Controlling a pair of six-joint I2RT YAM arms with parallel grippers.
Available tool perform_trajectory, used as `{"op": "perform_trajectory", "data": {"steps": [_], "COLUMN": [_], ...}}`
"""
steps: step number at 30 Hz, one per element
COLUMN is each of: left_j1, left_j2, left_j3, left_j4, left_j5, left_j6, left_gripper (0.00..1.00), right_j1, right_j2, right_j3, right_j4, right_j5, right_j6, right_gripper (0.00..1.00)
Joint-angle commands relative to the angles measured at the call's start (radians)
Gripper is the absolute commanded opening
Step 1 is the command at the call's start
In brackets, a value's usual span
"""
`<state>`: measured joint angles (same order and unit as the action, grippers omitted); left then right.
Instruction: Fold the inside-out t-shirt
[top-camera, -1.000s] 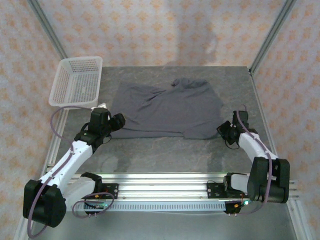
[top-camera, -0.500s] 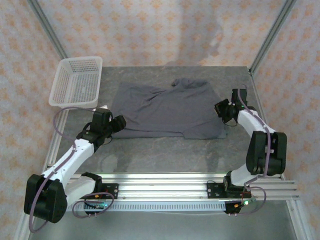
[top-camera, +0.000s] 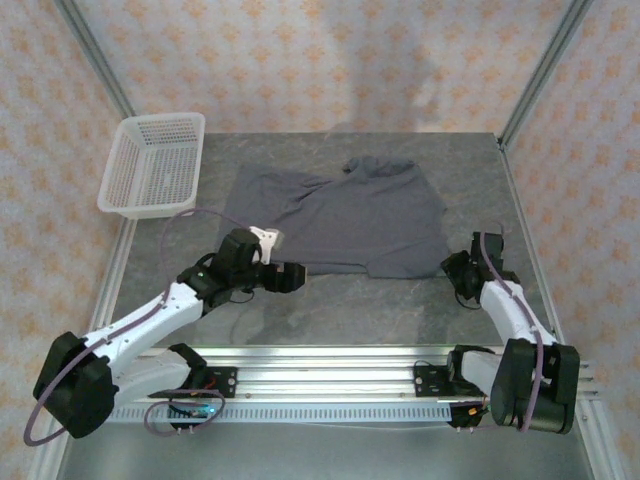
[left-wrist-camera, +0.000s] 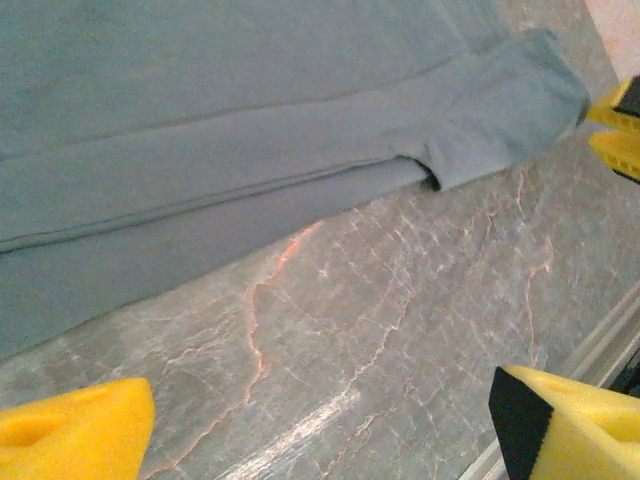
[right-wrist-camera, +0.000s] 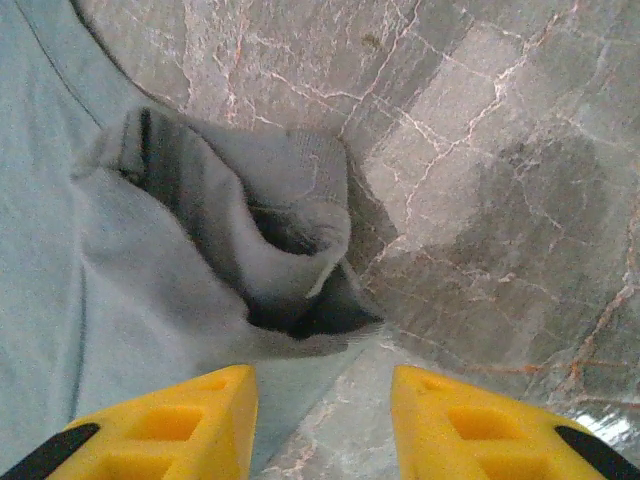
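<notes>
The inside-out t-shirt (top-camera: 340, 215) lies spread flat on the grey stone table, dark slate grey and wrinkled. My left gripper (top-camera: 292, 276) hovers just off its near hem, pointing right. In the left wrist view the left gripper (left-wrist-camera: 320, 440) is open wide over bare table, with the t-shirt (left-wrist-camera: 230, 130) and its folded hem beyond. My right gripper (top-camera: 456, 270) sits at the shirt's near right corner. In the right wrist view the right gripper (right-wrist-camera: 320, 420) is open, with a bunched sleeve of the t-shirt (right-wrist-camera: 230, 230) just ahead and nothing gripped.
A white mesh basket (top-camera: 150, 165) stands at the table's far left corner. The aluminium rail (top-camera: 330, 355) runs along the near edge. In the left wrist view the right gripper's yellow fingers (left-wrist-camera: 615, 130) show beside the shirt's corner.
The left arm swung right along the shirt's near hem and its jaws spread wider. The right gripper went up the shirt's right side, came back to the near corner and opened.
</notes>
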<state>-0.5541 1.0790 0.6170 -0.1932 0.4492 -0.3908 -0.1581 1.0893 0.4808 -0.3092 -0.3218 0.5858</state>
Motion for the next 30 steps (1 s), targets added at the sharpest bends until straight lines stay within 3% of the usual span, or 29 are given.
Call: {"op": "perform_trajectory", "data": {"steps": [1, 5, 9, 20, 26, 30], "left_j1": [-0.022, -0.025, -0.026, -0.026, -0.027, -0.027], "left_j2": [0.016, 0.044, 0.066, 0.082, 0.120, 0.150], "left_j3": [0.042, 0.050, 0.047, 0.040, 0.050, 0.066], "left_j4": [0.045, 0.049, 0.040, 0.044, 0.044, 0.031], "left_j5": [-0.015, -0.030, -0.060, -0.116, -0.132, -0.151], "left_j6": [0.054, 0.054, 0.049, 0.029, 0.018, 0.010], "left_gripper": [0.89, 0.89, 0.89, 0.89, 0.89, 0.89], "right_j1": [0.002, 0.002, 0.002, 0.003, 0.031, 0.055], "right_j2": [0.018, 0.032, 0.082, 0.049, 0.040, 0.163], "right_j3": [-0.019, -0.055, -0.043, -0.039, 0.022, 0.128], "right_j4": [0.131, 0.264, 0.274, 0.211, 0.195, 0.202], "right_j5": [-0.056, -0.123, -0.159, -0.191, -0.255, -0.242], "right_j6": [-0.124, -0.129, -0.126, -0.075, 0.077, 0.258], "right_gripper": [0.40, 0.39, 0.36, 0.00, 0.00, 0.00]}}
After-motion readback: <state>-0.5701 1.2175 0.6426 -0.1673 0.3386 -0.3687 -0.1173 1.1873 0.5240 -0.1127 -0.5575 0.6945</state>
